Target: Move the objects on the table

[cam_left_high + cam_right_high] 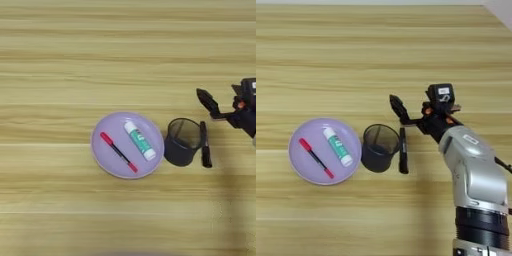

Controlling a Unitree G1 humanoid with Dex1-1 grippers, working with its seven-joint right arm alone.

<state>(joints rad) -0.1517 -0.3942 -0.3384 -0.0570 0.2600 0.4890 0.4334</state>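
**Table contents: plate, cup, three writing items, one gripper**

Table [60, 60]: light wood grain, horizontal plank lines, fills the left eye view; its far edge shows in the right eye view.

Plate [105, 160]: round, pale purple, left of centre, flat on the table. It holds two items, lying side by side and apart.
- Pen [118, 152]: thin, black barrel, red cap at the upper left end and red tip at the lower right. Lies diagonally on the left half of the plate.
- Tube [139, 140]: white with a green label, white cap at each end, also diagonal, on the right half of the plate. Its lower end lies near the plate's right rim.

Cup [379, 148]: small, round, black mesh, just right of the plate and very close to its rim; whether the two touch cannot be told. It looks tilted, its open mouth turned up and toward the right. Nothing can be made out inside it.

Marker [403, 150]: thicker, black, lying on the table just right of the cup, nearly vertical in the picture, close alongside the cup's wall.

Gripper [416, 117]: right arm, silver forearm entering from the lower right. One black finger [207, 101] reaches up and left, above and slightly left of the marker's upper end, clear of it. The second finger is not clearly seen, but the gripper is open. Nothing visible in its hold.
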